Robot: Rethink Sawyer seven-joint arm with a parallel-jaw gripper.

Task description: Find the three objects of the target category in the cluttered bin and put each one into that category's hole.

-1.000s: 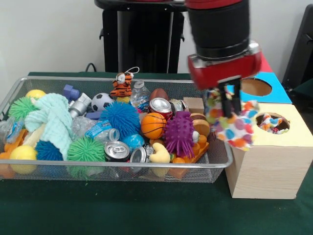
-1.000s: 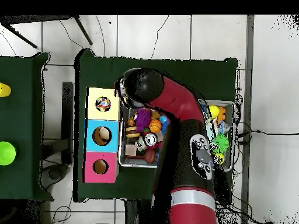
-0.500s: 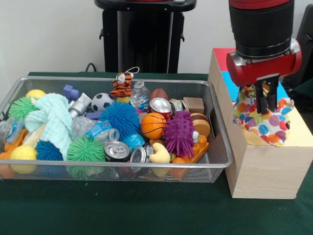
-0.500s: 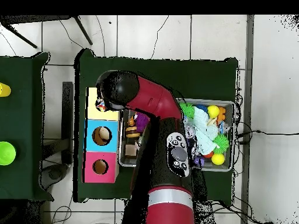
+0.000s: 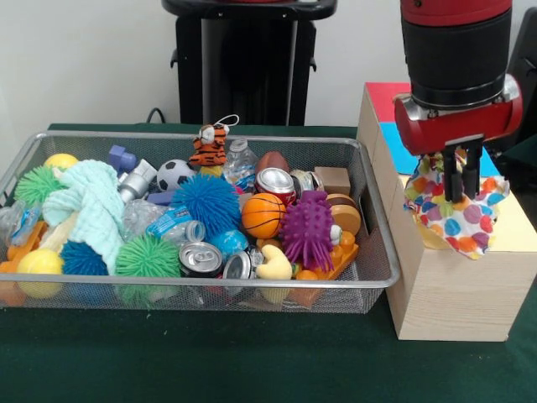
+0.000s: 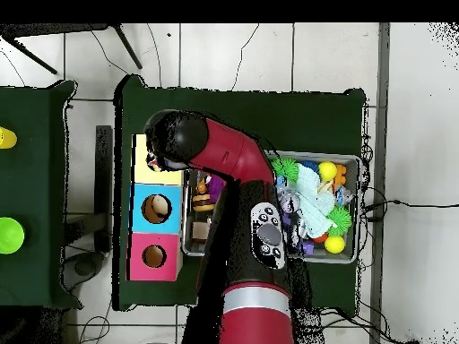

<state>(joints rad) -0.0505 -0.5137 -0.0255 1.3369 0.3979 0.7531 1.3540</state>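
Polka-dot cloth (image 5: 454, 210) is hanging over the yellow box top (image 5: 513, 228); our end effector (image 5: 456, 180) is pinching it shut, not yet releasing; bin (image 5: 373, 252) search is remaining.

We count one wire mesh bin (image 5: 369, 277), three silver drink cans (image 5: 200, 257), two spiky rubber balls in green (image 5: 148, 259), two in blue (image 5: 206, 201), one purple (image 5: 307, 228), one orange basketball (image 5: 263, 215), one soccer ball (image 5: 174, 174), one tiger plush (image 5: 208, 147) and one polka-dot cloth (image 5: 457, 220) (others lie half buried).
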